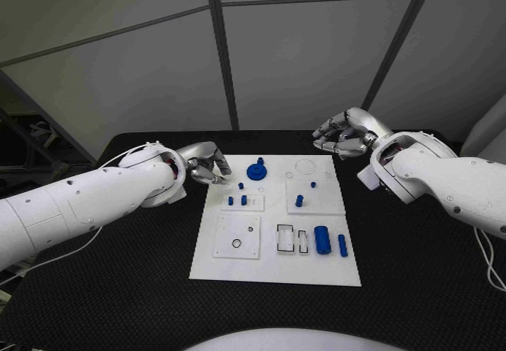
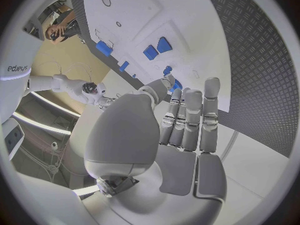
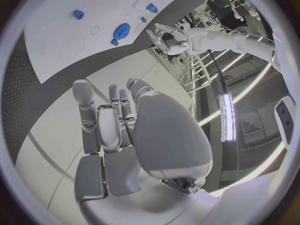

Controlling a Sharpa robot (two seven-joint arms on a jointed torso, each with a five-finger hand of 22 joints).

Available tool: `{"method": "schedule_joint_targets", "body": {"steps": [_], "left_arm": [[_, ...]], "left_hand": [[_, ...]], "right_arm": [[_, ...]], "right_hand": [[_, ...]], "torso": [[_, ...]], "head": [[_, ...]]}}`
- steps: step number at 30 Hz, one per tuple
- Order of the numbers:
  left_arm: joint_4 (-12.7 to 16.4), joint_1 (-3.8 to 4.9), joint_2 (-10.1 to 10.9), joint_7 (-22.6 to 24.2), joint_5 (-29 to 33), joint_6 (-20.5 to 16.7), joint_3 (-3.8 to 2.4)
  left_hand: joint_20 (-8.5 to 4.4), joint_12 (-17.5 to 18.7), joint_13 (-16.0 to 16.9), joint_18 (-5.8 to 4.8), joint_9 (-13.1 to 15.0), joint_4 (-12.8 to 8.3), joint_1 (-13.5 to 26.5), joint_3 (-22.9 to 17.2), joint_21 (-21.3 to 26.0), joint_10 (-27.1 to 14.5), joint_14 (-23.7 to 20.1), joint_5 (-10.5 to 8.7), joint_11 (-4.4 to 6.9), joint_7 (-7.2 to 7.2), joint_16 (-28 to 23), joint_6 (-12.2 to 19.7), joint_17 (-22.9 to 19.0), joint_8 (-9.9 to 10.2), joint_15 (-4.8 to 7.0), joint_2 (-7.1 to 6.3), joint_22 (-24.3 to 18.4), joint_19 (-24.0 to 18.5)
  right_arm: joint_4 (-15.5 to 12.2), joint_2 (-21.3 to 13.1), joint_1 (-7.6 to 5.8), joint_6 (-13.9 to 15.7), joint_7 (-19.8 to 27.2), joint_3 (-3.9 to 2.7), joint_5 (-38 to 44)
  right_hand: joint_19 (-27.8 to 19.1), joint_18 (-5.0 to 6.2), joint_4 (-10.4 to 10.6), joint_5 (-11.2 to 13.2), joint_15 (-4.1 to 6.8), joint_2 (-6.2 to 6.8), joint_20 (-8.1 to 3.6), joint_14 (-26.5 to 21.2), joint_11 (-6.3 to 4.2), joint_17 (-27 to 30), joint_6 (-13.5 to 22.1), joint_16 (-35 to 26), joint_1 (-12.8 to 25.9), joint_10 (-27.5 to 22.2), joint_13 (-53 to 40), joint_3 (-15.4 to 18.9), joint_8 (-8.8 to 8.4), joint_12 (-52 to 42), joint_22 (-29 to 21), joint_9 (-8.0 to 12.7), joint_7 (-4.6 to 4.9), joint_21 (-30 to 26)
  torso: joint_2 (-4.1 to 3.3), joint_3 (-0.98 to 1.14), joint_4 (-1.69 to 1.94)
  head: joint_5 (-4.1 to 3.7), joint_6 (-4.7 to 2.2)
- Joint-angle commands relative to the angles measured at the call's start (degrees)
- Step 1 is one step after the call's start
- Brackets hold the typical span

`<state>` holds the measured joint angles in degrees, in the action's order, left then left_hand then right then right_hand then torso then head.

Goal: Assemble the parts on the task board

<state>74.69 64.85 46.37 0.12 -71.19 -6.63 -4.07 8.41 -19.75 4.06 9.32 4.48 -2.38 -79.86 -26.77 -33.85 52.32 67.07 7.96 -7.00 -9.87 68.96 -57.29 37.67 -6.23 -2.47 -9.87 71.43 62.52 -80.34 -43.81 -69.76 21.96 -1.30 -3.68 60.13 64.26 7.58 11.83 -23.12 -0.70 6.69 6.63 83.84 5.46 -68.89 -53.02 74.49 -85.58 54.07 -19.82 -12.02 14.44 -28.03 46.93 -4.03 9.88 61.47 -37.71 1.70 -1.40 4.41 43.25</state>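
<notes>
The board [image 1: 276, 272] lies in the middle of the table [image 1: 422, 292], with blue parts [image 1: 322, 239] lying or standing on it. Both hands hold nothing: the left hand [image 1: 207, 165] hovers at the board's far-left edge, the right hand [image 1: 344, 136] beyond its far-right corner. A careless reach could knock over the small standing pegs [image 1: 243, 199].

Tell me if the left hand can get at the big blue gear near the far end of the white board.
Probably yes. The left hand holds nothing and hovers at the board's left edge, right beside the gear. Nothing stands between them, and the right hand is off beyond the far right corner.
</notes>
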Motion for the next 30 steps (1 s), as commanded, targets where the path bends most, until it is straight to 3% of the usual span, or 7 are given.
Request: {"method": "schedule_joint_targets", "body": {"steps": [1, 4, 11, 15, 19, 23, 30], "left_arm": [[0.6, 0.13, 1.5, 3.9, 11.9, -2.2, -0.20], [1.3, 0.15, 3.0, 6.3, 19.9, -4.5, -0.28], [5.0, 0.05, 5.8, 14.6, 46.8, -8.8, -0.30], [7.4, -0.17, 6.7, 18.6, 57.5, -9.1, -0.28], [9.4, -0.38, 7.2, 20.8, 62.8, -9.1, -0.27], [10.7, -0.54, 7.6, 22.0, 65.1, -9.1, -0.26], [11.7, -0.66, 7.8, 22.6, 66.0, -9.1, -0.26]], "left_hand": [[-0.32, -1.0, 0.1, 1.24, 0.1, -0.1, -0.8, -1.2, 0.2, 1.8, -0.7, 0.39, 0.09, -0.06, -1.1, -1.1, -1.9, -0.5, 0.21, 0.47, 0.0, -0.3], [-0.60, -1.0, -0.2, 1.12, 0.0, -0.2, -0.4, -2.6, 1.6, 3.2, -5.0, 0.36, 0.21, -0.03, -6.6, -2.0, -9.1, -0.8, 0.49, 0.46, -0.4, -2.0], [-0.59, -2.9, 0.3, 1.16, -0.1, 0.6, 1.6, -1.5, 5.4, 6.6, -7.2, -0.21, 1.05, 0.44, -12.4, -2.8, -12.8, -1.0, 0.56, 0.51, -2.6, -5.0], [-0.32, -3.5, 0.4, 1.15, -0.1, 1.7, 3.4, 0.7, 7.4, 7.1, -7.3, -0.24, 1.22, 0.66, -13.6, -3.0, -13.8, -1.1, 0.44, 0.34, -4.3, -5.3], [-0.25, -4.0, 0.6, 1.17, -0.1, 2.1, 3.9, 2.1, 8.5, 7.5, -7.3, -0.26, 1.36, 0.82, -14.0, -3.0, -14.1, -1.1, 0.48, 0.33, -5.4, -5.1], [-0.25, -4.3, 0.6, 1.17, -0.1, 2.2, 3.7, 2.9, 9.3, 7.4, -7.3, -0.19, 1.36, 0.82, -14.2, -2.9, -14.4, -1.1, 0.51, 0.62, -6.2, -4.8], [-0.27, -4.4, 0.7, 1.17, -0.1, 2.1, 3.3, 3.1, 9.7, 7.3, -7.4, -0.14, 1.34, 0.79, -14.4, -2.9, -14.6, -1.1, 0.51, 0.89, -6.6, -4.7]], "right_arm": [[0.5, 0.0, 0.04, -4.7, -1.3, -0.02, 9.7], [0.5, -0.1, 0.43, -6.6, -2.1, -0.01, 16.5], [-0.6, 0.2, 1.91, -9.5, -5.0, 0.37, 31.3], [-1.0, 0.4, 2.88, -10.8, -6.7, 0.50, 36.4], [-0.9, 0.7, 3.62, -11.6, -7.7, 0.66, 39.2], [-0.6, 1.2, 4.04, -12.1, -8.4, 1.42, 41.0], [0.3, 2.2, 4.69, -12.7, -8.7, 1.79, 42.1]], "right_hand": [[0.8, 0.71, -0.6, 0.8, -0.07, 0.34, 0.05, 1.7, 0.08, -1.1, -1.0, 1.0, -1.0, 1.1, 2.6, -1.0, 0.15, 3.8, 1.2, 0.1, -0.08, 1.0], [1.4, 0.53, -1.2, 1.6, -0.14, 0.77, 0.11, 2.1, 0.20, -2.2, -1.8, 1.7, -1.2, 2.4, 5.1, -1.9, -0.24, 7.7, 2.5, 0.2, -0.07, 2.1], [1.9, 0.25, -1.9, 2.9, -0.32, 1.81, 0.24, 2.4, 0.32, -3.3, -1.8, 2.6, -0.9, 3.4, 7.8, -2.4, -1.77, 11.1, 4.0, 0.3, -0.28, 3.2], [2.1, 0.19, -1.9, 4.2, -0.55, 2.46, 0.35, 2.5, 0.51, -3.8, -1.6, 3.0, -0.3, 3.5, 8.8, -2.1, -2.65, 12.2, 4.5, 0.3, -0.16, 3.5], [2.1, 0.14, -2.0, 5.1, -0.72, 2.88, 0.52, 2.5, 0.76, -3.9, -1.3, 3.1, 0.1, 3.2, 9.6, -1.8, -3.39, 13.1, 4.7, 0.3, 0.02, 3.7], [2.1, 0.14, -2.3, 5.5, -0.87, 3.07, 0.65, 2.5, 0.96, -4.0, -1.0, 3.2, 0.2, 2.8, 10.2, -1.5, -3.94, 13.8, 4.8, 0.3, 0.19, 3.7], [2.4, 0.06, -2.5, 5.4, -0.93, 3.00, 0.72, 2.6, 1.04, -4.3, -1.0, 3.4, 0.0, 2.6, 10.5, -1.5, -4.17, 14.1, 5.2, 0.3, 0.25, 4.0]], "torso": [[-0.02, 0.00, 0.01], [0.00, -0.04, -0.01], [-0.01, -0.04, -0.12], [0.01, -0.08, -0.04], [0.02, -0.14, 0.00], [-0.02, -0.06, 0.00], [-0.02, -0.10, 0.08]], "head": [[-0.06, -0.28], [-0.13, -0.41], [-1.72, -1.24], [-2.45, -1.46], [-3.02, -1.63], [-3.32, -1.76], [-3.22, -1.70]]}}
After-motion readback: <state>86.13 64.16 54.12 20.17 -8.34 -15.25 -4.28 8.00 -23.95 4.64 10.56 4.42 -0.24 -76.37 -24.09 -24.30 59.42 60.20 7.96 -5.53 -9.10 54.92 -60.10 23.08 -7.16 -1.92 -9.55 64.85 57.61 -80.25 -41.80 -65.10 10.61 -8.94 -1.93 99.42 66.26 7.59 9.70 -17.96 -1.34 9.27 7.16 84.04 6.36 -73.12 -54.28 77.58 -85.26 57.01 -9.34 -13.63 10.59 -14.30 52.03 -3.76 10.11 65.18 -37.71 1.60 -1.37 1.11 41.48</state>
